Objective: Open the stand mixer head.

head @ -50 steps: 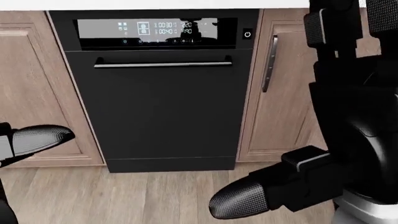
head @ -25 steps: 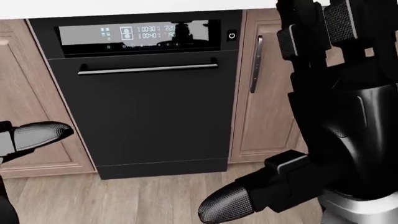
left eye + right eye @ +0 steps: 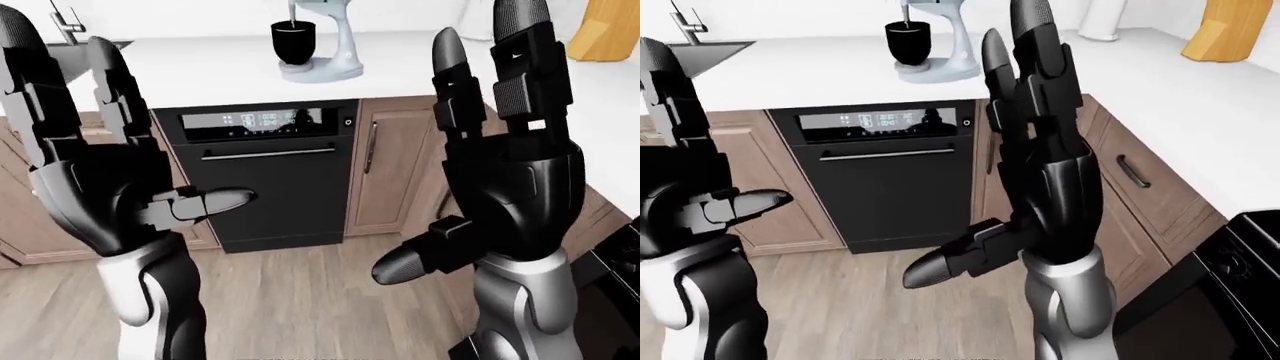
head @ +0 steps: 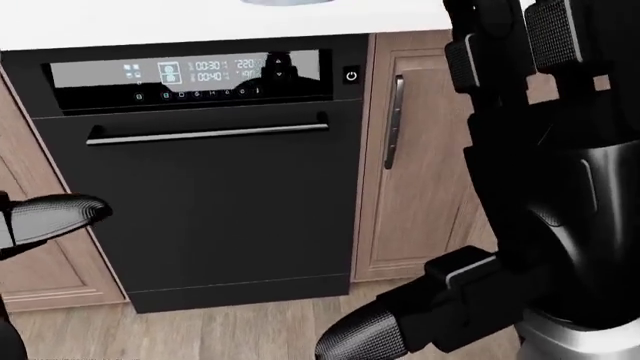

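Left-eye view: the mixer sits up top on the white counter, black bowl on its left side, head cut off by the frame edge so can't tell if it's tilted. Both hands are raised with fingers pointing up, holding nothing. The left hand is at the left, the right hand at the right, and the mixer is well apart from both, up between them.

Head view: mostly the black oven, with only a sliver of the mixer's base at the top edge. The right hand fills the right side.

Right-eye view: the mixer is just left of the right hand's raised fingertips, not touching. A wooden block stands top right.
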`<state>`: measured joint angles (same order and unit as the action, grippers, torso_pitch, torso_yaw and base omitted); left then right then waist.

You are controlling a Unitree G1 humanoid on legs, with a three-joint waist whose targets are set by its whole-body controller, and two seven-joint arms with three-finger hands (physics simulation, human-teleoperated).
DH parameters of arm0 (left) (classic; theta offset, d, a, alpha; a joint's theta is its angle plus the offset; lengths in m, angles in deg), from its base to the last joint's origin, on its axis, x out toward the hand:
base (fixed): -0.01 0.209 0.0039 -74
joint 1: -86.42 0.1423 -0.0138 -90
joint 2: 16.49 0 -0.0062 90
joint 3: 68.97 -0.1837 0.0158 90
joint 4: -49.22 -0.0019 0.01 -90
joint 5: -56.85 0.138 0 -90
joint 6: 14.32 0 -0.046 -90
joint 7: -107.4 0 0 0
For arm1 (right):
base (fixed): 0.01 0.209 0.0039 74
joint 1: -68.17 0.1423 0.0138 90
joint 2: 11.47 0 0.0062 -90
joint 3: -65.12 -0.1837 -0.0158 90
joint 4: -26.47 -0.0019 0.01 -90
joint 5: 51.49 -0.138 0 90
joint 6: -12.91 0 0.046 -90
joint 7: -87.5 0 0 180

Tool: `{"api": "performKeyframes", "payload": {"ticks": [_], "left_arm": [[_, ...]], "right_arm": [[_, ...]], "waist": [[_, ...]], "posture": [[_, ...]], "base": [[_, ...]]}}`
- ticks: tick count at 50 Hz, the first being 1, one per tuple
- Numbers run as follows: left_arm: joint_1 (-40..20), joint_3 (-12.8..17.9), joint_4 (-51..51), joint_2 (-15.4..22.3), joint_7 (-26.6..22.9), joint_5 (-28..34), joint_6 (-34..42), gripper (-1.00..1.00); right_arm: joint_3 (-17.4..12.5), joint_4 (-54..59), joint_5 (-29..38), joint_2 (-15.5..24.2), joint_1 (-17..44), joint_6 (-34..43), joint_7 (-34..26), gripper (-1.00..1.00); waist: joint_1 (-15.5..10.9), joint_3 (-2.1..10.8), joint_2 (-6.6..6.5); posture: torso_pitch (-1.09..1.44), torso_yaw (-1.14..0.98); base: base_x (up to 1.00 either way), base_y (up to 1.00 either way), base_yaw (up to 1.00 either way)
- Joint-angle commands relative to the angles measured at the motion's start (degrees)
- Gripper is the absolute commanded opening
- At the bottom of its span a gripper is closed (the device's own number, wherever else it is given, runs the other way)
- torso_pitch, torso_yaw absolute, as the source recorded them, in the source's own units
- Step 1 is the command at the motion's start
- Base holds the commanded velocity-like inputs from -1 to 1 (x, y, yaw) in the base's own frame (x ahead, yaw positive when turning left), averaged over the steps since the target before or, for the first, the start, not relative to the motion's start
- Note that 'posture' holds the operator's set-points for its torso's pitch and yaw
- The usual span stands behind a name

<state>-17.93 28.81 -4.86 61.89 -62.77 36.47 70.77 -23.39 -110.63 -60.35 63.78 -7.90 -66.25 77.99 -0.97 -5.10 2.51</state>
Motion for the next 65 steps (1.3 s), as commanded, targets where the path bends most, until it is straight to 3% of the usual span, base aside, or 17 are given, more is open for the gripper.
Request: {"api": "performKeyframes", "payload": {"ticks": [1,6,8,12,17,18,23,25,29,33,39,41,52,54,62,63,65], "left_arm": [[-0.68,0.04,1.02,0.12,-0.23,-0.01,-0.56,1.00],[-0.60,0.02,0.94,0.14,-0.28,0.04,-0.64,1.00],[-0.56,-0.07,1.12,0.11,-0.28,0.13,-0.55,1.00],[-0.45,-0.13,1.09,0.04,-0.40,0.22,-0.65,1.00],[-0.57,-0.03,0.82,0.08,-0.37,0.12,-0.76,1.00],[-0.66,0.02,0.83,0.12,-0.34,0.09,-0.73,1.00],[-0.80,0.03,0.60,0.17,-0.35,0.13,-0.83,1.00],[-0.91,0.07,0.55,0.23,-0.35,0.10,-0.80,1.00],[-1.13,0.18,0.20,0.34,-0.31,0.12,-0.93,1.00],[-1.14,0.23,0.23,0.40,-0.30,0.00,-0.93,1.00],[-0.97,0.45,-0.24,0.42,-0.42,-0.19,-1.40,1.00],[-0.86,0.46,-0.17,0.43,-0.38,-0.23,-1.41,1.00],[-0.50,0.49,0.18,0.41,-0.30,-0.29,-1.41,1.00],[-0.58,0.49,0.11,0.42,-0.31,-0.27,-1.40,1.00],[-0.52,0.30,-0.15,0.28,-0.42,-0.01,-1.60,1.00],[-0.46,0.32,-0.14,0.27,-0.40,0.00,-1.60,1.00],[-0.46,0.34,0.04,0.30,-0.34,0.00,-1.45,1.00]], "right_arm": [[-0.12,-1.24,0.21,0.22,0.77,-1.31,0.11,1.00],[-0.24,-1.25,-0.31,0.04,0.59,-0.87,-0.02,1.00],[-0.09,-1.25,0.18,0.24,0.43,-1.30,-0.21,1.00],[0.26,-1.17,0.96,0.06,0.02,-1.31,-0.34,1.00],[0.29,-1.20,1.49,0.18,0.36,-1.22,-0.07,1.00],[0.29,-1.06,1.78,0.17,0.33,-1.26,-0.15,1.00],[-0.32,-1.94,-0.57,0.03,0.68,0.10,-0.27,1.00],[-0.32,-1.62,-0.17,0.12,0.70,-0.90,-0.15,1.00],[-0.21,-1.13,0.61,0.22,0.90,-0.79,-0.10,1.00],[-0.28,-1.32,0.23,0.33,1.02,-0.74,-0.10,1.00],[-0.19,-1.31,-0.24,-0.07,0.93,-0.58,-0.39,1.00],[-0.13,-1.20,-0.28,0.11,1.02,-0.43,-0.27,1.00],[-0.13,-1.38,-0.26,-0.19,1.04,0.00,-0.14,1.00],[0.26,-1.13,0.90,0.09,0.91,-0.69,-0.09,1.00],[-0.11,-0.93,0.50,-0.06,0.96,-0.39,-0.08,1.00],[0.09,-0.64,1.36,0.13,0.84,-0.89,-0.08,1.00],[0.32,-0.29,2.68,0.12,0.75,-1.37,0.12,1.00]], "waist": [[0.20,-1.47,0.21],[0.90,4.65,-2.07],[1.74,-0.79,-3.50],[2.42,4.36,-4.39],[1.32,-0.38,-5.01],[2.12,3.22,-5.42],[1.07,4.18,-1.19],[1.05,-1.51,-1.58],[0.98,4.16,-1.27],[2.57,0.06,-1.51],[2.25,4.50,-5.92],[1.96,-0.55,-4.64],[0.82,5.02,-1.91],[1.73,-1.44,-4.34],[1.64,5.31,-2.44],[2.26,0.30,-4.41],[1.68,-1.02,-3.49]], "posture": [[0.00,0.00],[0.00,0.00],[0.00,0.00],[0.00,0.00],[0.00,0.00],[0.00,0.00],[0.00,0.00],[0.00,0.00],[0.00,0.00],[0.00,0.00],[0.00,0.00],[0.00,0.00],[0.00,0.00],[0.00,0.00],[0.00,0.00],[0.00,0.00],[0.00,0.00]], "base": [[1.00,0.00,0.00],[0.09,0.00,0.00],[1.00,-0.02,0.00],[0.15,0.00,0.00],[0.62,-0.05,0.00],[0.00,0.00,0.00],[0.21,0.00,0.00],[1.00,0.00,0.00],[0.10,0.00,0.00],[0.75,0.00,0.00],[0.12,0.00,0.00],[1.00,-0.01,0.00],[0.17,-0.02,0.00],[1.00,-0.32,0.00],[0.25,-0.04,0.00],[1.00,-0.25,0.00],[0.45,-0.04,0.00]]}}
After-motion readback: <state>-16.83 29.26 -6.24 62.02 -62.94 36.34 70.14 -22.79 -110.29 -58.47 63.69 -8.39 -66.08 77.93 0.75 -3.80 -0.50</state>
